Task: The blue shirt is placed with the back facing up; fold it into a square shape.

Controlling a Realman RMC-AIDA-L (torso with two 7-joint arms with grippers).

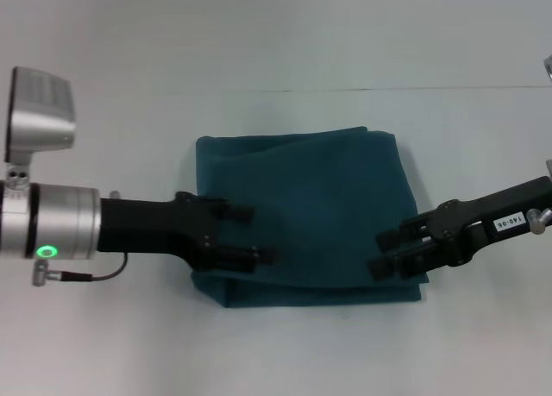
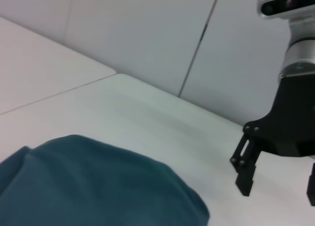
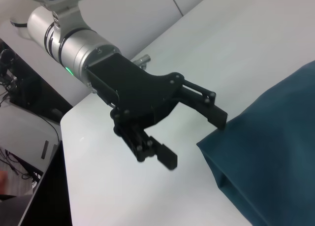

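Shirt: the blue shirt lies folded into a rough square on the white table.
Left gripper: jaws apart, over the shirt's left edge.
Right gripper: jaws apart, over the shirt's right edge, near its front corner.
Room: bare table surrounds the shirt on every side.

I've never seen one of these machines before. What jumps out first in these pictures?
The dark teal blue shirt, already folded into a rough square, lies in the middle of the white table. Two black end effectors flank it: the left end effector open over its left edge, the right end effector at its right edge. A green light glows on the left arm's silver wrist.
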